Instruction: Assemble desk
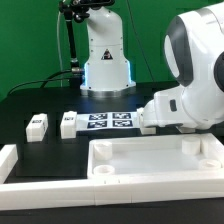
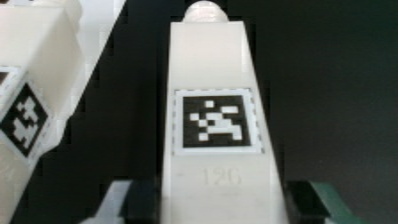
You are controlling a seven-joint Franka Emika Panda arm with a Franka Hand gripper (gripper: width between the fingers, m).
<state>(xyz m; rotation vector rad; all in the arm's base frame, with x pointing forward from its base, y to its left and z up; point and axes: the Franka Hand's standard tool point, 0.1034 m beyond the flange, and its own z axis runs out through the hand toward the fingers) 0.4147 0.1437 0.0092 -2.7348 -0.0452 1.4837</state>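
The white desk tabletop (image 1: pixel 205 152), a wide tray with a raised rim and corner sockets, lies at the front of the exterior view. Two tagged block legs (image 1: pixel 37 126) (image 1: pixel 68 123) lie at the exterior view's left. In the wrist view my gripper (image 2: pixel 226 205) straddles a long white leg (image 2: pixel 217 90) with a tag on its upper face. The dark pads (image 2: pixel 146 200) stand against the leg's two sides. Another tagged leg (image 2: pixel 32 95) lies close beside it. In the exterior view the arm's bulk (image 1: pixel 190 85) hides the gripper and most of these two legs.
The marker board (image 1: pixel 110 122) lies mid-table behind the tabletop. Long low white border bars run along the exterior view's left (image 1: pixel 12 160) and front (image 1: pixel 60 190). The robot's base (image 1: pixel 105 60) stands at the back, in front of a green backdrop.
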